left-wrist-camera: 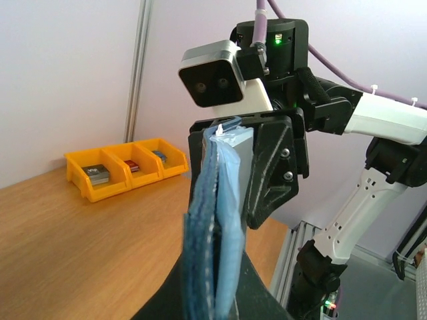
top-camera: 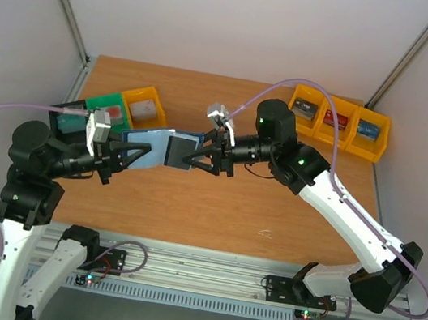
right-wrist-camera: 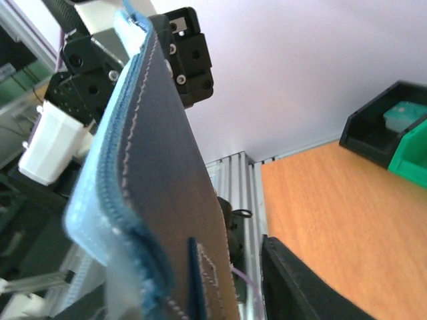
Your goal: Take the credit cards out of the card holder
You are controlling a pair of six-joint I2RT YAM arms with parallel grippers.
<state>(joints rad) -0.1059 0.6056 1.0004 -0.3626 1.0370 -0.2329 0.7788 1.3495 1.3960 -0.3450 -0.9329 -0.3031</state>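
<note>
The card holder, soft navy fabric with pale stitched seams and a lighter blue lining along its edge, hangs opened out flat in the air above the wooden table. The left gripper pinches one end between its black triangular fingers. The right gripper is clamped on the opposite end. Glossy yellow plastic bins sit at the far right corner.

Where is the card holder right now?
In the top view the card holder is held off the table, left of centre, between the left claw and the right claw, near the green bin and yellow bin.
</note>
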